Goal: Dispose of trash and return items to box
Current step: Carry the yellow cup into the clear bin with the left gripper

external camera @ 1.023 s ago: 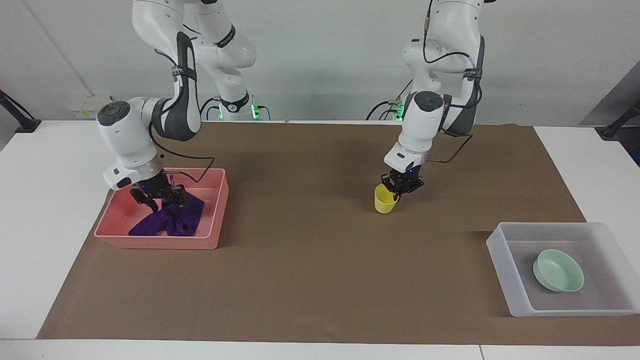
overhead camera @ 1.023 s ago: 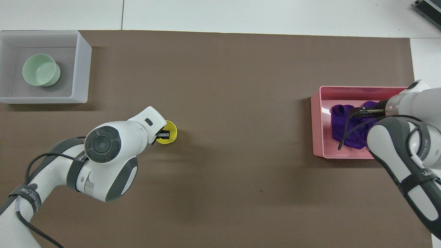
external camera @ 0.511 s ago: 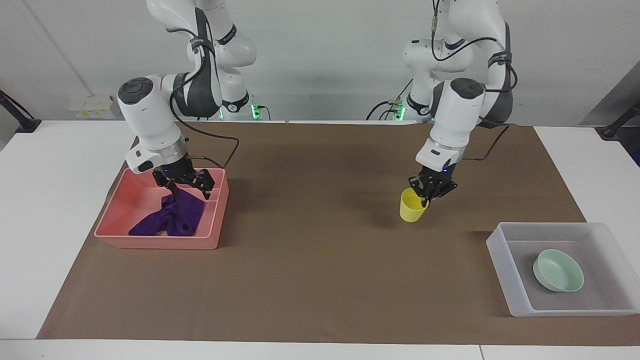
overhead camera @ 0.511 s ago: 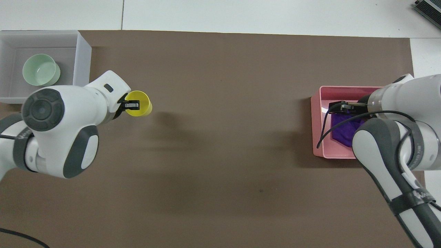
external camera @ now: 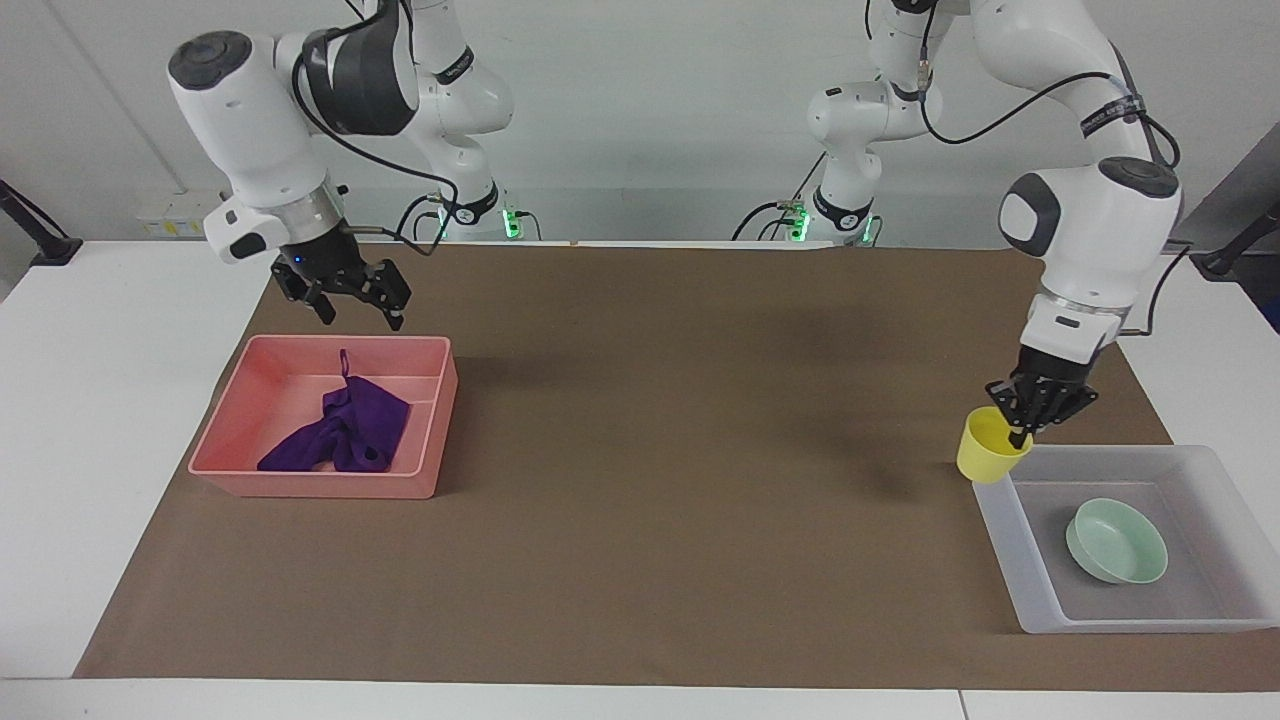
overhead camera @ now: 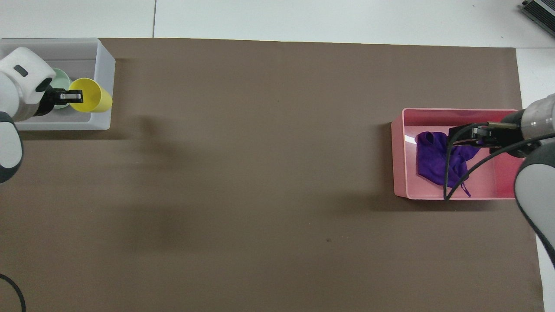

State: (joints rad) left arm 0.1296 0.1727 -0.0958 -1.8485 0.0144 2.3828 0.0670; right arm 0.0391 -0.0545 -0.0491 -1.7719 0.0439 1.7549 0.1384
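Left hand pinches yellow cup over grey box edge; right hand (fingers spread, empty) over pink tray.

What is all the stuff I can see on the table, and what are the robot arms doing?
Yellow cup: one, yellow, held in the air over the edge of the whitish tray.
Mint-green bowl: one, pale green, inside the whitish tray.
Whitish tray: one, see-through grey-white, at the left arm's end of the table.
Purple cloth: one, deep purple, lying loose in the pink tray.
Pink tray: one, pink, at the right arm's end.
Brown mat: one, brown, covering the table.
Left claw: one, black, shut on the yellow cup's rim.
Right claw: one, black, open, up above the pink tray, holding nothing.
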